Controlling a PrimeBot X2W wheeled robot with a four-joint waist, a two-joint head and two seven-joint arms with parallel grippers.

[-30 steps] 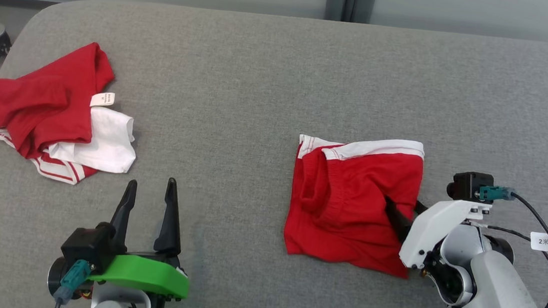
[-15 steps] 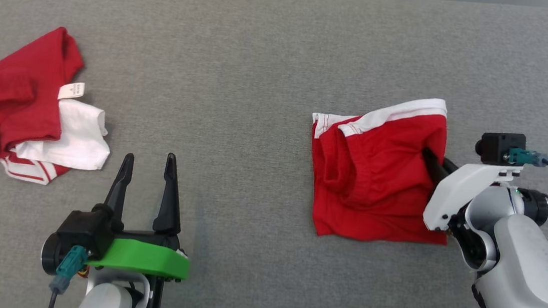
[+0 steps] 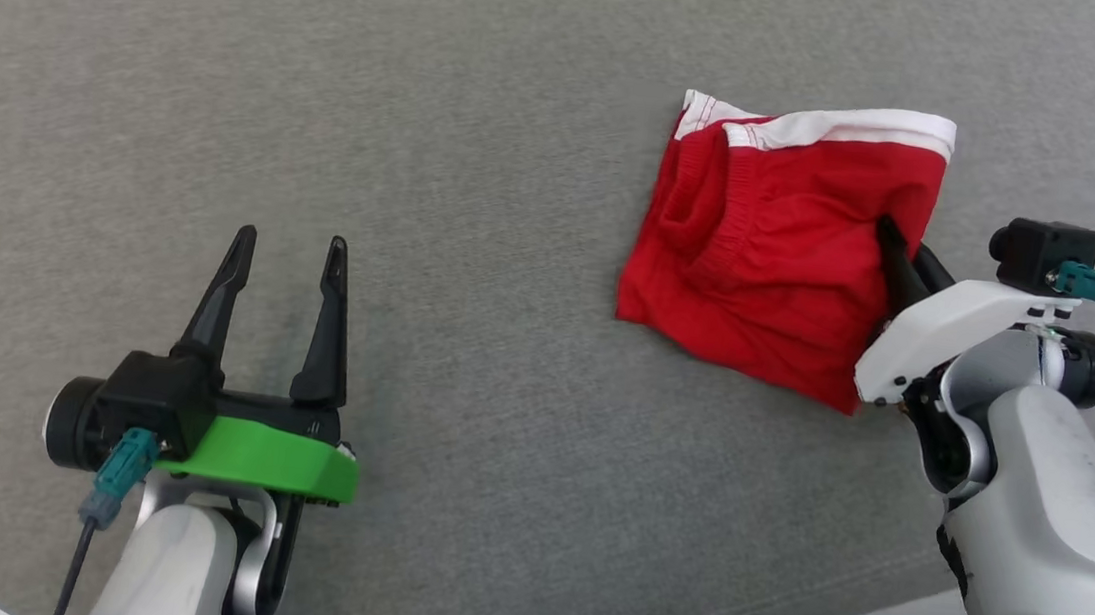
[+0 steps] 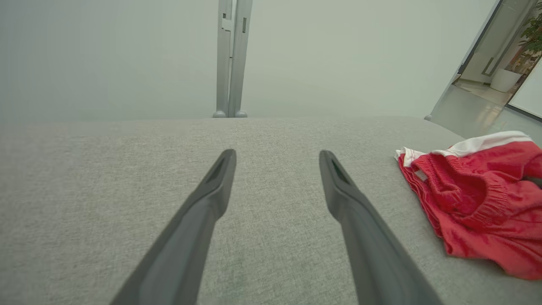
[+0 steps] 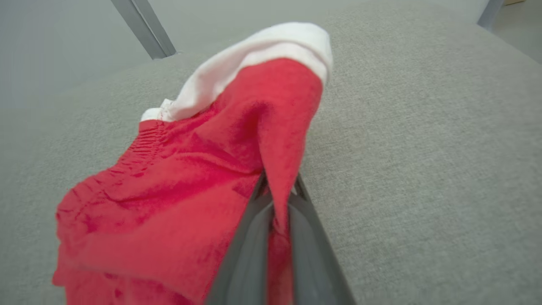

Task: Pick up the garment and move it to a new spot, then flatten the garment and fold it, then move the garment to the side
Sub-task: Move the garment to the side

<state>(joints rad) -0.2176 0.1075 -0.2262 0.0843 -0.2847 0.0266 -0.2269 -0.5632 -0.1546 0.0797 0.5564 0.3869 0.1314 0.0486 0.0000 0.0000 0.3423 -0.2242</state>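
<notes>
A pair of red shorts (image 3: 765,238) with a white trim band lies crumpled on the grey fabric-covered worktop (image 3: 483,141), trim band at the far side. The right gripper (image 3: 900,243) sits at the shorts' right edge, about halfway down from the trim band, with its dark fingers pinched together on a fold of the red cloth. In the right wrist view the shorts (image 5: 169,190) rise in a peaked ridge out of that gripper (image 5: 279,186), and the white trim band tops the ridge above the rest of the fabric, which sags to the left onto the worktop. The left gripper (image 3: 292,241) is well to the left of the shorts and nearer the robot, fingers spread wide and holding nothing. In the left wrist view the spread gripper (image 4: 277,156) points across bare grey fabric, the shorts (image 4: 478,199) lie off to its right, and a grey metal post (image 4: 230,59) stands beyond the worktop's far edge.
</notes>
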